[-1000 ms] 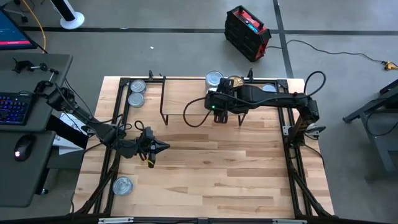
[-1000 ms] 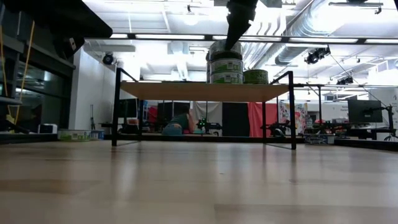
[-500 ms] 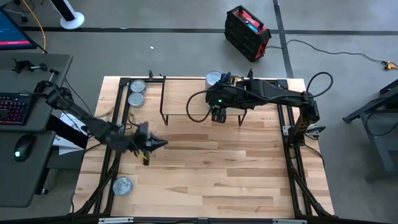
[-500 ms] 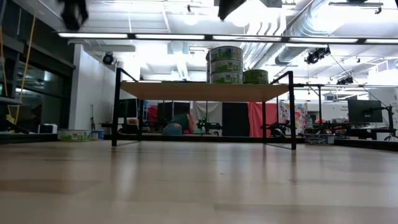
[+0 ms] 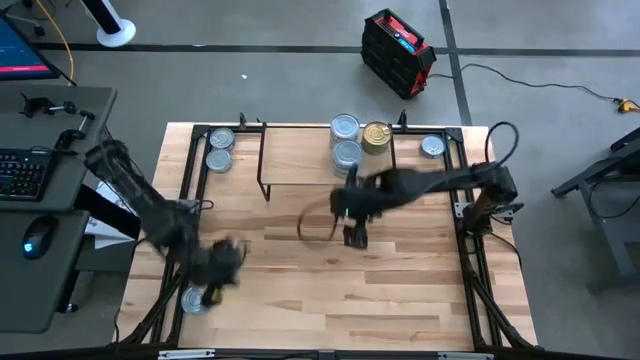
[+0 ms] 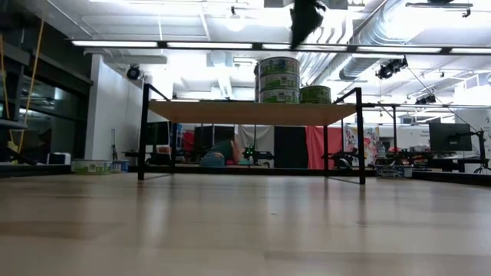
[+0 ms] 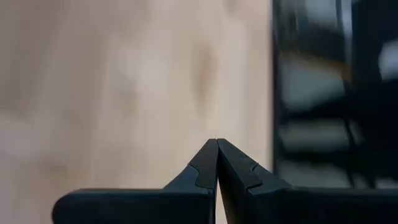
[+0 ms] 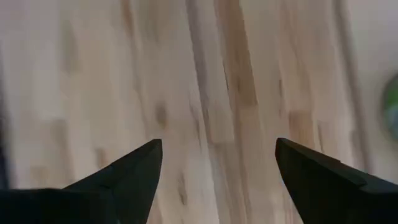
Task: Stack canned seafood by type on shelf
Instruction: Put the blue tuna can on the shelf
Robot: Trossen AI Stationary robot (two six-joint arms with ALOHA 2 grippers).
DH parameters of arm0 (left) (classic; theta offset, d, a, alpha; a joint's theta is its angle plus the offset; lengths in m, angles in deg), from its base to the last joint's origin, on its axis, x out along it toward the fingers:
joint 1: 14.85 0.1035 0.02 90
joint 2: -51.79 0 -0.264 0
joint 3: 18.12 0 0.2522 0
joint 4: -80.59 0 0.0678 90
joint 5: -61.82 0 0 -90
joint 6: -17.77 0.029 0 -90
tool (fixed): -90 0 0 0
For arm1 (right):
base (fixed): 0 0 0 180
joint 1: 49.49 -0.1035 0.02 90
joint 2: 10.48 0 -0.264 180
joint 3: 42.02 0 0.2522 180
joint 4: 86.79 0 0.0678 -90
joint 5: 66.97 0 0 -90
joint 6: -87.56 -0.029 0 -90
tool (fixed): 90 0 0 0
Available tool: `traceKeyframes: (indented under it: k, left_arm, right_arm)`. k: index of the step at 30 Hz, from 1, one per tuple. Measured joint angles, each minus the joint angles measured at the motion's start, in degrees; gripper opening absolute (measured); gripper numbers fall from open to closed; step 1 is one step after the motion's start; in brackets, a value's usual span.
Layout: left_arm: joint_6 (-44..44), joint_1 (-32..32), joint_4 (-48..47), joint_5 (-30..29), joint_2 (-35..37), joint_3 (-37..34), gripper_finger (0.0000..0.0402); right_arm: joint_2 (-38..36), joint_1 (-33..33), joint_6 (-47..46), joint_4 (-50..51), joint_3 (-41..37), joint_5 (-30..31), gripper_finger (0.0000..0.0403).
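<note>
Silver-lidded and alone, one seafood tin (image 5: 197, 298) lies at the near left corner of the tabletop (image 5: 330, 280), with the left tool (image 5: 214, 290) just beside it, fingers pressed together to a point in the wrist view. That arm is plainly the nearer one; the tin lies to the tool's outer side, towards the tabletop edge, and any pickup would call for the fingers to part first. Mid-tabletop, the right tool (image 5: 354, 236) hangs empty, fingers spread wide, short of the shelf (image 5: 300, 165). Farther back, a stack of three silver tins (image 6: 278, 80) stands on the shelf beside a gold tin (image 5: 376, 135). Two more tins (image 5: 219, 149) wait at the far left, another (image 5: 432, 146) at the far right. Motion blur obscures the left arm.
</note>
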Motion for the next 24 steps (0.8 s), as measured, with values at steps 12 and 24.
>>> traceKeyframes:
  k: [12, 24]
  left_arm:
    - [-47.27, -27.83, -2.32, 5.74, -16.67, 0.04, 0.0]
    - [-43.14, -19.93, -6.36, 11.83, -25.82, 0.37, 0.0]
  right_arm:
    - [0.09, -13.41, -13.74, -23.23, -23.95, 1.84, 0.002]
    - [-0.28, -13.74, -14.42, -22.31, -25.64, 0.58, 0.0001]
